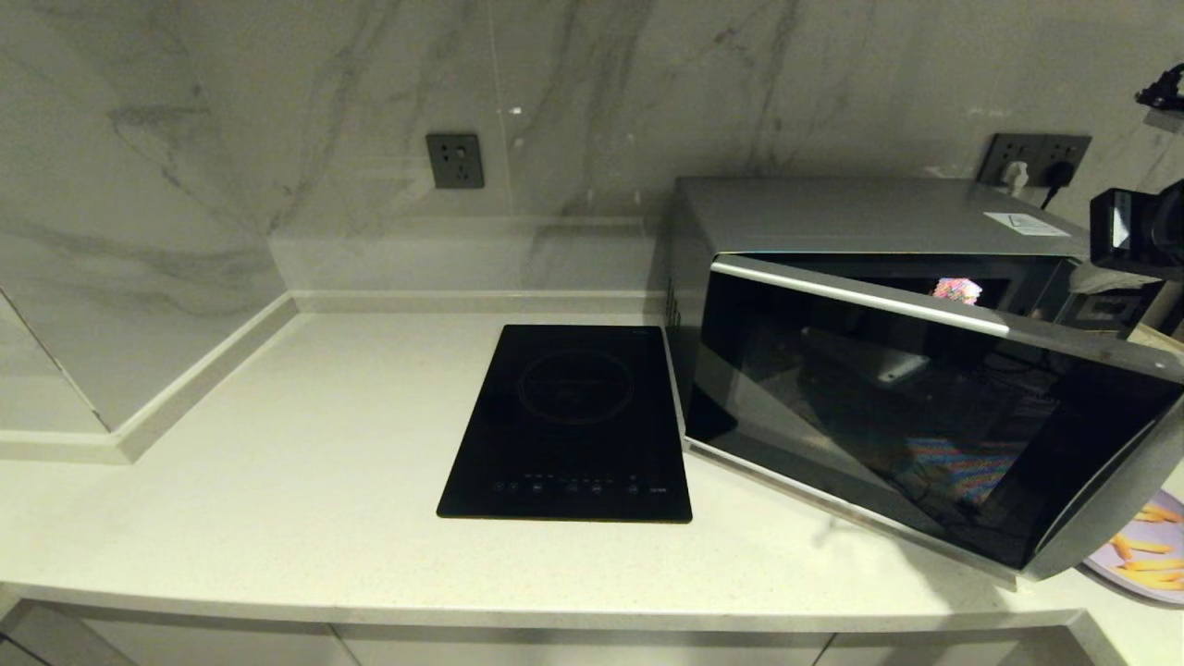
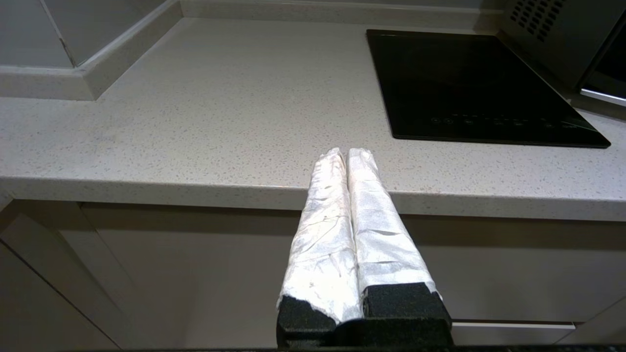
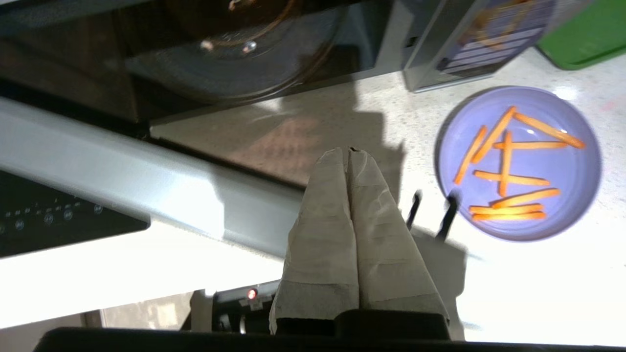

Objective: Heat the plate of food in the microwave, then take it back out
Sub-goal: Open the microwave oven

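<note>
The silver microwave (image 1: 860, 217) stands at the right of the counter, its dark glass door (image 1: 925, 425) swung partly out. In the right wrist view its cavity and glass turntable (image 3: 230, 63) show behind the door's silver edge (image 3: 122, 181). The lilac plate of fries (image 3: 572, 166) rests on the counter below the button panel (image 3: 484, 34); the head view shows only part of it past the door's free end. My right gripper (image 3: 349, 151) is shut and empty, held above the counter between door and plate. My left gripper (image 2: 346, 152) is shut, parked above the level of the counter's front edge.
A flat black induction hob (image 1: 573, 416) lies in the counter left of the microwave. A green tray (image 3: 587, 39) sits beyond the plate. Wall sockets (image 1: 455, 160) are on the marble backsplash; plugs (image 1: 1036, 166) sit behind the microwave.
</note>
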Motion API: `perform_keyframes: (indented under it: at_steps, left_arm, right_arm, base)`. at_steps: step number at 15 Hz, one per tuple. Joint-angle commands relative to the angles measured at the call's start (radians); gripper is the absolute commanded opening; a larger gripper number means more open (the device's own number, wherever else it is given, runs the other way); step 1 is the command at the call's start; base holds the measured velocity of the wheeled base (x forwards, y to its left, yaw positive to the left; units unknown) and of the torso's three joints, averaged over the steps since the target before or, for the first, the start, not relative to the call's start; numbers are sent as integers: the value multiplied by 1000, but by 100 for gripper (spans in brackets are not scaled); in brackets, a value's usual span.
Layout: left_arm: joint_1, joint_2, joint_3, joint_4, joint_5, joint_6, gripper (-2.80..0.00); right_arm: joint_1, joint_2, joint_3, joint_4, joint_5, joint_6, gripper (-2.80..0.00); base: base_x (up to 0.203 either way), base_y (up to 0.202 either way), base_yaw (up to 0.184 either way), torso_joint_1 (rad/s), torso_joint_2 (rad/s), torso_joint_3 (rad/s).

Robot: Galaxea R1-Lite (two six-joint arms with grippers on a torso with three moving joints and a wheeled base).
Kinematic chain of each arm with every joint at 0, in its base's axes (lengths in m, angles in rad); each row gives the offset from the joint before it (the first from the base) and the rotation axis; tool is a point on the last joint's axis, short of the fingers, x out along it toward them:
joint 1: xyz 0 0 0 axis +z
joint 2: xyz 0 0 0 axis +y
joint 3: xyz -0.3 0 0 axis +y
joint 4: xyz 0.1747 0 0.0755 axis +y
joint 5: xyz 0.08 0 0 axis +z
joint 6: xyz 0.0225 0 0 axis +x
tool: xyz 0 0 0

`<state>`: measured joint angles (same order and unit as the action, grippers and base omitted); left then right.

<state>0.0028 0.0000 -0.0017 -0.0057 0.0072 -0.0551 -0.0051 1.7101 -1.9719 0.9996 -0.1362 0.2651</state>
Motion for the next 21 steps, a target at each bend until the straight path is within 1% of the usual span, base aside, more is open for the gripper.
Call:
perform_keyframes:
  at_steps: [1, 3, 4, 5, 7, 9, 11, 13, 14, 15, 16, 17, 18, 20, 21]
  left_arm:
    - [0, 0, 0, 0, 0, 0, -280]
    - [0, 0, 0, 0, 0, 0, -280]
    - [0, 0, 0, 0, 0, 0, -280]
    - [0, 0, 0, 0, 0, 0, -280]
    - [0, 0, 0, 0, 0, 0, -280]
    - [0, 0, 0, 0, 0, 0, -280]
    - [0, 0, 0, 0, 0, 0, -280]
    - [0, 0, 0, 0, 0, 0, -280]
    - [0, 0, 0, 0, 0, 0, -280]
    - [0, 0, 0, 0, 0, 0, -280]
    - [0, 0, 0, 0, 0, 0, -280]
    - [0, 0, 0, 0, 0, 0, -280]
    - [0, 0, 0, 0, 0, 0, -280]
    - [0, 0, 0, 0, 0, 0, -280]
    - [0, 0, 0, 0, 0, 0, -280]
  right_arm:
    - [-7, -4, 1, 4, -12, 1, -280]
    - [-7, 17, 7, 4, -64, -6, -280]
    - [-7, 28, 9, 5, -81, -29, -280]
    - [-7, 36, 13, 5, -83, -77, -280]
    - [-6, 33, 57, 7, -76, -134, -280]
    - [-2, 21, 110, 8, -44, -210, -280]
    - [-1, -12, 163, 11, 16, -256, -280]
    - [-1, -65, 209, 13, 113, -329, -280]
    - [-1, -92, 215, 17, 167, -341, -280]
    - [-1, -126, 216, 38, 234, -355, -280]
    - [0, -163, 218, 69, 285, -386, -280]
    - [1, -190, 220, 107, 337, -435, -280]
    - [2, -205, 219, 145, 377, -458, -280]
    - [2, -215, 222, 181, 425, -463, -280]
    - [2, -209, 225, 185, 430, -463, -280]
  base:
    - [0, 0, 0, 0, 0, 0]
    - [0, 0, 0, 0, 0, 0]
    - [0, 0, 0, 0, 0, 0]
    - [0, 0, 0, 0, 0, 0]
    - [0, 0, 0, 0, 0, 0]
    - [0, 0, 0, 0, 0, 0]
    - [0, 0, 0, 0, 0, 0]
    - [0, 0, 0, 0, 0, 0]
    - [0, 0, 0, 0, 0, 0]
    - [0, 0, 0, 0, 0, 0]
    - [0, 0, 0, 0, 0, 0]
    - [0, 0, 0, 0, 0, 0]
    - [0, 0, 0, 0, 0, 0]
    - [0, 0, 0, 0, 0, 0]
    - [0, 0, 0, 0, 0, 0]
